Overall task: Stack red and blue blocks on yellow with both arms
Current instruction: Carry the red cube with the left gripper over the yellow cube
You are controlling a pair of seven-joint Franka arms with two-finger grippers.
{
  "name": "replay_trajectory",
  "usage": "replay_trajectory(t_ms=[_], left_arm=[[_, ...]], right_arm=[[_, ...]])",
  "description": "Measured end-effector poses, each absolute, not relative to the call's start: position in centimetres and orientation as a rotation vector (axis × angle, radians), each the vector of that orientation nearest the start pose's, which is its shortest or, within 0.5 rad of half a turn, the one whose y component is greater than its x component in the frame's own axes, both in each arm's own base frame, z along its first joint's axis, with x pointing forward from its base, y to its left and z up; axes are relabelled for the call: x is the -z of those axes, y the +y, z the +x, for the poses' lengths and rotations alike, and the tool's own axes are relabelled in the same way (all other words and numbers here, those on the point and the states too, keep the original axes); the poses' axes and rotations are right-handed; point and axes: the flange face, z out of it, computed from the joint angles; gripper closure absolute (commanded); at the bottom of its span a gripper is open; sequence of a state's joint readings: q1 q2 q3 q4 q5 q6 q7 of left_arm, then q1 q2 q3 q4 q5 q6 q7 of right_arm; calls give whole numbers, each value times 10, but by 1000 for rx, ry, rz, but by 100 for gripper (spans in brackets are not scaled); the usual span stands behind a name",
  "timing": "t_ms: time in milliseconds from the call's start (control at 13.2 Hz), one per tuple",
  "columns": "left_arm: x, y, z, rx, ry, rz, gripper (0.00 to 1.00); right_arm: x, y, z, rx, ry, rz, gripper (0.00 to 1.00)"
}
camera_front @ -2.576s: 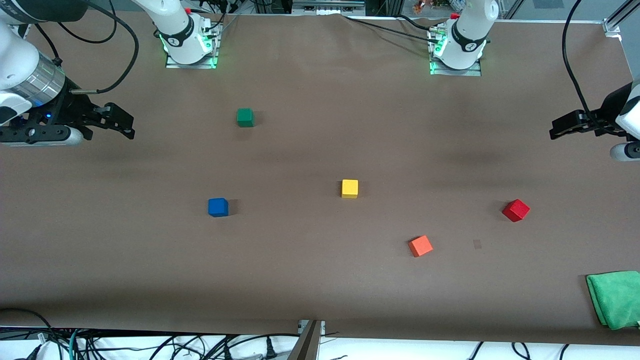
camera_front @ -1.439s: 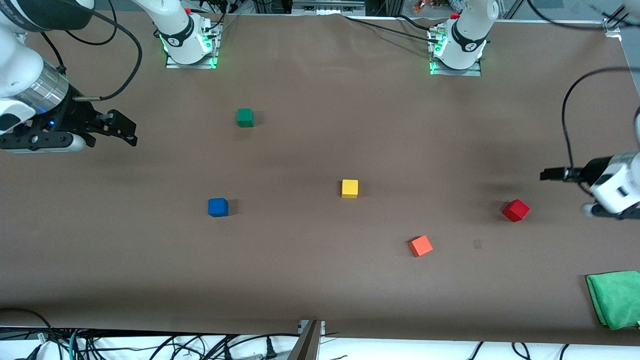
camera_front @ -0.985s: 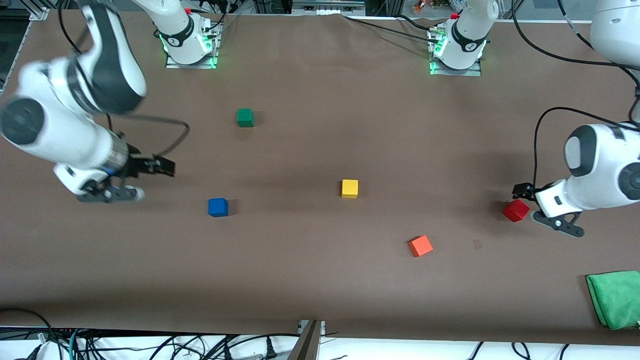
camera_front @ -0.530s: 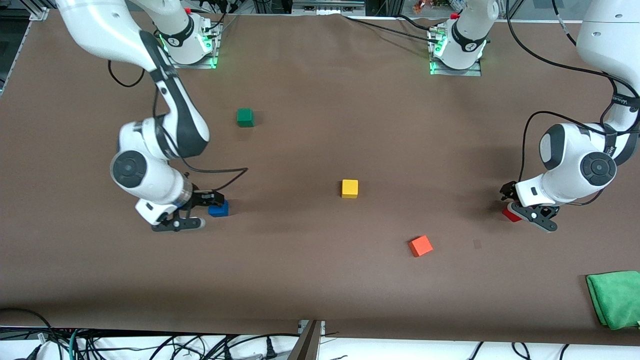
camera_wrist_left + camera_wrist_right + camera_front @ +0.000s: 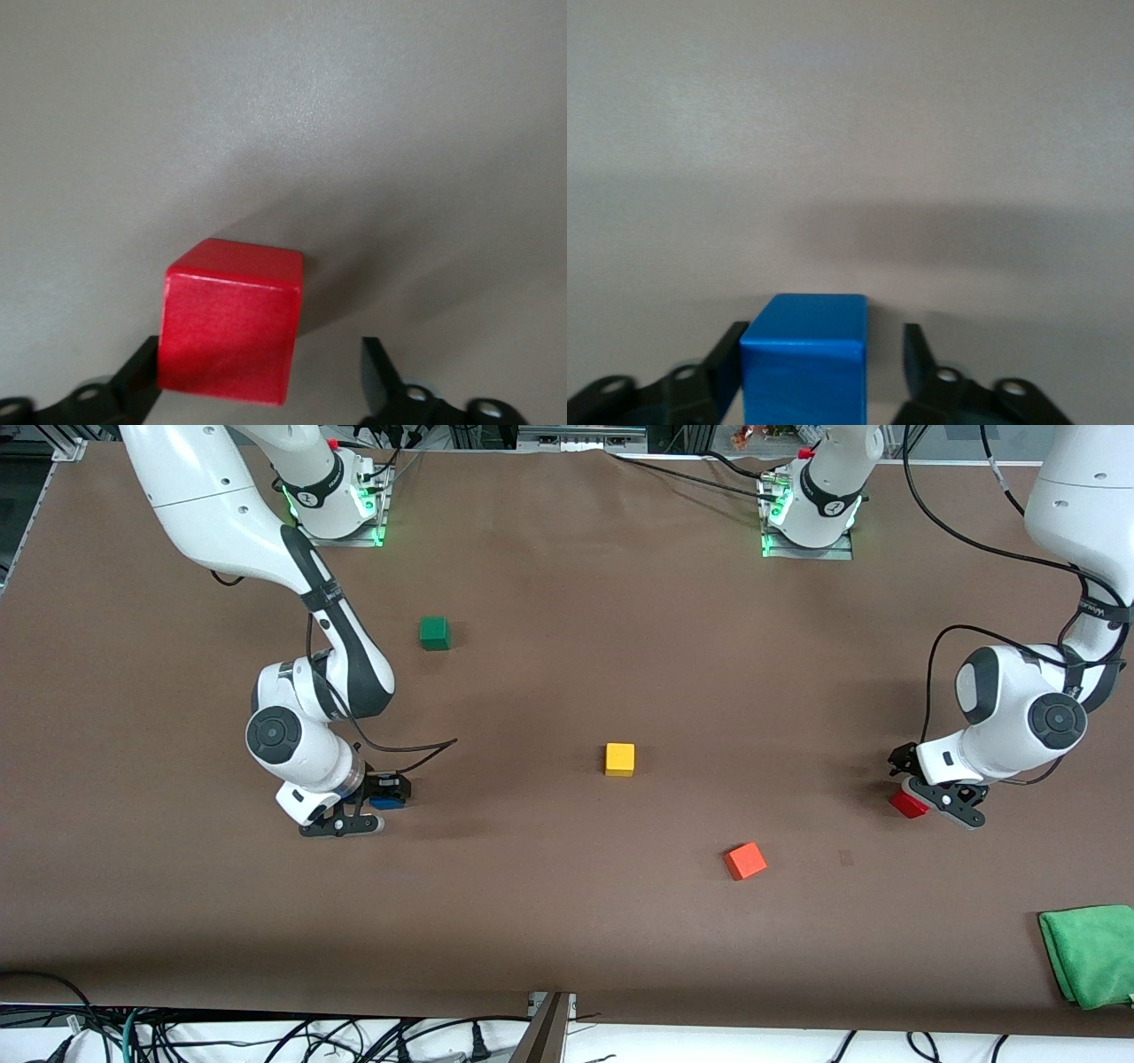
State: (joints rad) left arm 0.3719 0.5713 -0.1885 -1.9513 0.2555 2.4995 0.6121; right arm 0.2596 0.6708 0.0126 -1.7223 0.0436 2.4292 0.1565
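Note:
The red cube (image 5: 908, 805) sits on the brown table toward the left arm's end. My left gripper (image 5: 904, 784) is down around it and open. In the left wrist view the red cube (image 5: 230, 332) stands between the fingers of the left gripper (image 5: 257, 372), against one finger with a gap to the other. The blue cube (image 5: 386, 803) sits toward the right arm's end. My right gripper (image 5: 390, 789) is open around it. In the right wrist view the blue cube (image 5: 804, 359) sits the same way in the right gripper (image 5: 824, 359). The yellow cube (image 5: 619, 759) stands alone mid-table.
An orange cube (image 5: 745, 860) lies nearer to the front camera than the yellow cube, between it and the red cube. A green cube (image 5: 433, 632) sits nearer the right arm's base. A green cloth (image 5: 1091, 953) lies at the table's front corner, at the left arm's end.
Both arms swung in from the table's ends and came down. Each gripper now straddles its cube. The cubes have not moved.

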Motion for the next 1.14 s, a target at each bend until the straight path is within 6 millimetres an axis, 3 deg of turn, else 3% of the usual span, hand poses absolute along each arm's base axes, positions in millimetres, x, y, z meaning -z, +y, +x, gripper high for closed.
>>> replay_trajectory(t_ms=[76, 152, 303, 455, 682, 833, 985, 1136], left_arm=[[-184, 114, 607, -32, 935, -2953, 94], [-186, 114, 608, -25, 949, -2947, 100], [-196, 105, 617, 3, 965, -2947, 100], [-224, 77, 635, 1, 934, -3013, 100], [-278, -10, 651, -36, 718, -3144, 100], [-295, -80, 646, -47, 532, -3214, 100], [-296, -155, 631, -80, 375, -3239, 100], [-294, -233, 608, -115, 246, -3243, 100]], right_arm=[[-202, 180, 651, 45, -121, -3095, 68], [-205, 179, 652, 37, -119, -3096, 68], [-230, 178, 659, -36, -117, -3104, 68], [-281, 178, 671, -86, -117, -3109, 68], [-364, 177, 681, -144, -122, -3113, 67], [-412, 167, 682, -196, -108, -3125, 67], [-440, 158, 681, -197, -100, -3130, 67], [-445, 159, 681, -183, -104, -3129, 67]])
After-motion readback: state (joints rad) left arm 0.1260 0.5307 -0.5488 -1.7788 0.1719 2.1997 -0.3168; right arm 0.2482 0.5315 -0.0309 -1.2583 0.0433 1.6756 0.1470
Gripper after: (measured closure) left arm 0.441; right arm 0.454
